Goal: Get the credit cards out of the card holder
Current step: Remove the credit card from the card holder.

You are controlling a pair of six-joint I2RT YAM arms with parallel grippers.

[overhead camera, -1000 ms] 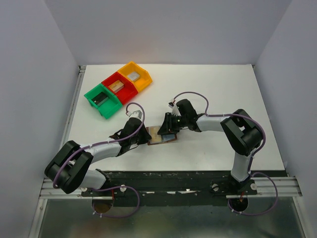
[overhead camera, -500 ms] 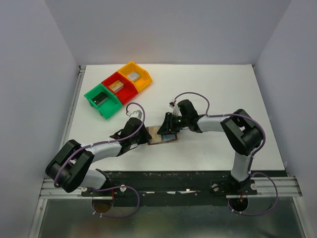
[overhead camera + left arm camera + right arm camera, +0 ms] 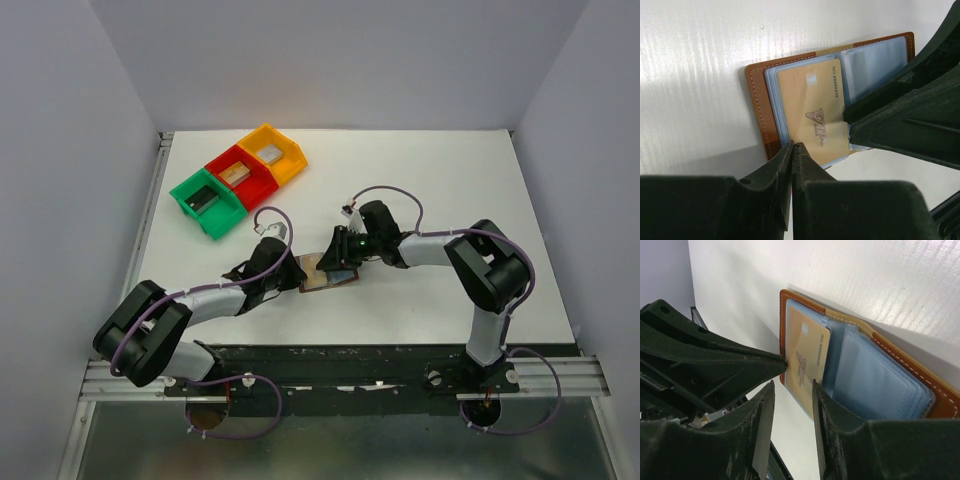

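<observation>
The brown leather card holder (image 3: 326,272) lies open on the white table between both arms. In the left wrist view its light-blue sleeves (image 3: 875,60) show, with a gold-tan credit card (image 3: 812,112) marked VIP on the left page. The other cards are not visible. My left gripper (image 3: 792,146) is shut, its tips pressing on the holder's near left edge. My right gripper (image 3: 792,390) is open just above the gold card (image 3: 807,355), one finger (image 3: 819,405) at the card's inner edge. The left gripper's tip (image 3: 784,361) touches the holder's brown rim (image 3: 785,315).
Green (image 3: 207,203), red (image 3: 240,177) and yellow (image 3: 272,153) bins stand in a diagonal row at the back left, each with a block inside. White table (image 3: 440,170) stretches to the right and behind the holder.
</observation>
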